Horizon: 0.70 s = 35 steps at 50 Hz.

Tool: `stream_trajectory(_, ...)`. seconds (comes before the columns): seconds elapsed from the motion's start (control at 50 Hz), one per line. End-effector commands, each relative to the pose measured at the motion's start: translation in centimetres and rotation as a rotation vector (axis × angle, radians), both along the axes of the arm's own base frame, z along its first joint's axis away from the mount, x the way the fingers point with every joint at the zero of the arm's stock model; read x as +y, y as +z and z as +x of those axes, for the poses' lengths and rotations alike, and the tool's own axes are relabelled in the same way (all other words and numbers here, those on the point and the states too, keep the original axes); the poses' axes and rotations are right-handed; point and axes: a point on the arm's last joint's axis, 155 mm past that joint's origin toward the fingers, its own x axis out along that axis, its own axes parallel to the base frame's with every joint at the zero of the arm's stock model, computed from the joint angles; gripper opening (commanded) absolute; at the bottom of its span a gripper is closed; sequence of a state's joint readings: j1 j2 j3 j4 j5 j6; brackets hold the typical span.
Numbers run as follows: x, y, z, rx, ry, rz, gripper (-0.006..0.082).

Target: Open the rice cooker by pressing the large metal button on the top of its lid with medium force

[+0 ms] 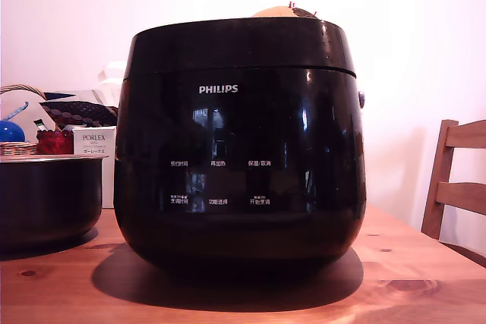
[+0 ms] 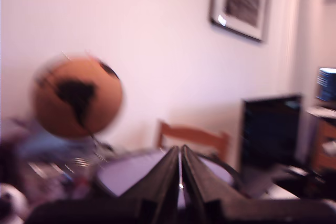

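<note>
A: Rice cooker fills the middle of the exterior view, sitting on the wooden table. Lid down, closed.

B: Gripper?

A: Gripper only in the wrist view. Fingers pressed together, holding nothing.

B: Which way to the button?

A: Button not visible in either view. Wrist view is blurred; a pale round surface lies under and beyond the fingertips, possibly the lid top, can't confirm. Judging by that, target is below and ahead of the claw.

B: Materials?

A: Cooker glossy black, rounded, white PHILIPS logo. Plain black pot at the exterior view's left. Orange globe, wooden chair.
</note>
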State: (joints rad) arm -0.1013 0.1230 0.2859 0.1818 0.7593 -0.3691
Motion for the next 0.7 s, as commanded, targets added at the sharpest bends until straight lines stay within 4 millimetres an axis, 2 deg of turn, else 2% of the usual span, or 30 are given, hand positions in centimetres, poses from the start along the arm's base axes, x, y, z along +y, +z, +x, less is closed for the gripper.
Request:
stream_trajectory(0.0, -0.5, -0.1, 0.2, 0.034, -0.032, 0.0, -0.0021)
stream_trajectory(0.36, -4.5, -0.7, 1.1, 0.103, -0.193, 0.022, -0.0021)
stream_trajectory(0.68, -8.5, -2.2, 2.8, 0.139, -0.193, 0.054, -0.0021)
